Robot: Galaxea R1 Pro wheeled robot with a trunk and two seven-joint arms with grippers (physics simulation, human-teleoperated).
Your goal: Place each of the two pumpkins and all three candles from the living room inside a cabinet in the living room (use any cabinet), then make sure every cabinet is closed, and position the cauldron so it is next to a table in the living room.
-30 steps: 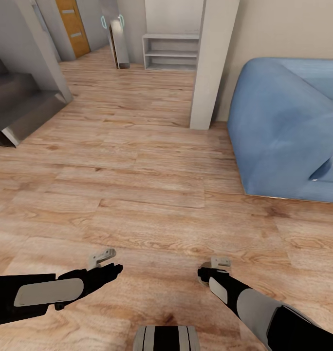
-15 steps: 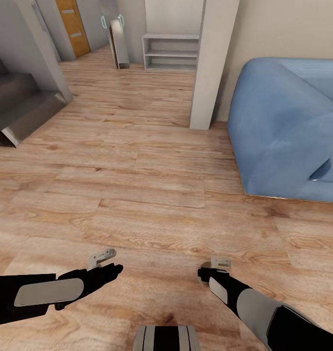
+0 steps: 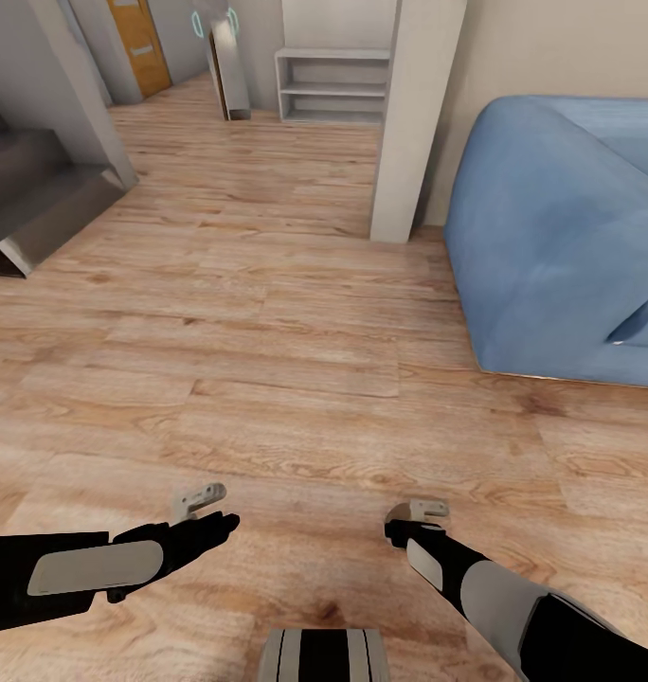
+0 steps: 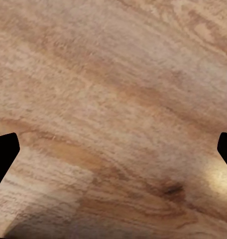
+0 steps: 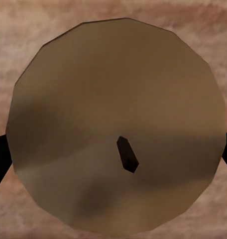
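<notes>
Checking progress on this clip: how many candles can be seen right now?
1. A candle sits between the right gripper fingers, seen top-down in the right wrist view. Others may be out of view.

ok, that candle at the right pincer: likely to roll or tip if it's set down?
Probably stable on end: the candle shows a broad, flat round top, so it should stand. On its side that round outline would likely roll across the floor. Its smooth face may be slippery in the right pincer, so the grip could slide.

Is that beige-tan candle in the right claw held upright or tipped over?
Upright, it seems: the right wrist view looks straight down on the beige-tan candle's round top, dark wick showing, wooden floor behind it.
</notes>
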